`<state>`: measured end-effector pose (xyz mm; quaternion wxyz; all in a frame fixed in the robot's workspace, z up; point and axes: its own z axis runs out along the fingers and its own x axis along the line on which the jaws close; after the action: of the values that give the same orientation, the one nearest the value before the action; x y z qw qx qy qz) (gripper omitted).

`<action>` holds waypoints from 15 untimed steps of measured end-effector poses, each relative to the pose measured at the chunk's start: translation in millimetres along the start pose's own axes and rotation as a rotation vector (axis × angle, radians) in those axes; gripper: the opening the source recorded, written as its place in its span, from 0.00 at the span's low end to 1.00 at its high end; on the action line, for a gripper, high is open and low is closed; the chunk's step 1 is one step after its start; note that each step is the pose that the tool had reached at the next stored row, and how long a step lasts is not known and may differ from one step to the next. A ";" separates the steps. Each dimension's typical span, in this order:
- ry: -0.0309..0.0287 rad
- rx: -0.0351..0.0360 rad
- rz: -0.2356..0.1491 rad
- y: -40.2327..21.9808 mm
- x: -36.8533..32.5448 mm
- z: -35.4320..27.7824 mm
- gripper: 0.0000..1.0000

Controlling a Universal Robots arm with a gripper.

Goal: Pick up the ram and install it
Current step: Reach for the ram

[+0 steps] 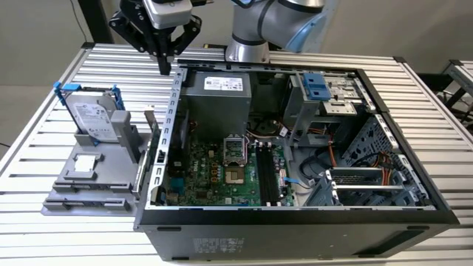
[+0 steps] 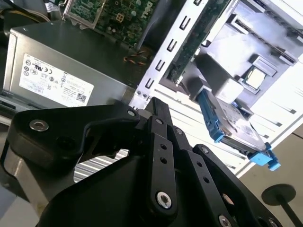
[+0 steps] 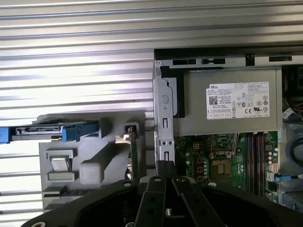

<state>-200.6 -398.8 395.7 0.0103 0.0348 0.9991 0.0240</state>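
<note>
The ram [image 3: 133, 153] is a thin dark stick standing on edge in the grey fixture [image 1: 88, 183], just outside the computer case's wall. It also shows in the exterior view [image 1: 150, 133], and in the second wrist view [image 2: 194, 45] as a long green board beside the perforated wall. My gripper [image 1: 164, 65] hangs high above the case's back corner on the exterior view's left, well above the ram. Its black fingers [image 3: 165, 166] are pressed together and hold nothing. The long black motherboard slots [image 1: 266, 177] lie inside the open case.
A silver hard drive in a blue-handled frame [image 1: 92, 116] stands upright on the fixture. The open case [image 1: 296, 216] holds a grey power supply [image 1: 218, 94], a drive cage [image 1: 325, 94] and cables. The slatted metal table [image 1: 59, 233] surrounds everything.
</note>
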 end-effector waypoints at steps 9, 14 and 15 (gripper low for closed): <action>0.0000 0.0000 0.000 -1.4 20.2 -0.4 0.00; 0.0000 0.0000 0.000 -2.2 30.7 -0.6 0.00; 0.0000 0.0000 0.000 -2.3 32.8 -0.7 0.00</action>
<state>-233.5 -398.8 395.6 0.0103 0.0347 0.9991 0.0240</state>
